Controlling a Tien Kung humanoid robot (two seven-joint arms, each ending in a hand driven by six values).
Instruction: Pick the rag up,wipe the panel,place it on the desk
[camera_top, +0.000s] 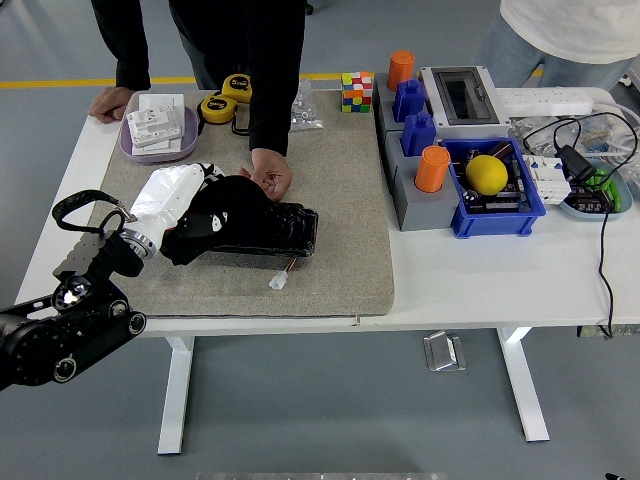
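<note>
A mat (340, 200) covers the left half of the table (480, 270). On the mat lies the panel (285, 228), with the rag (215, 215) over its left end and the left robot hand (170, 200) on the rag. A person's hand (270, 180) rests just behind the panel. A tray (158, 130) sits at the mat's far left corner, two tape measures (225, 98) just to its right. A cube (356, 90) stands further right. Bins (495, 195) and an electrical box (465, 100) occupy the table right of the mat.
</note>
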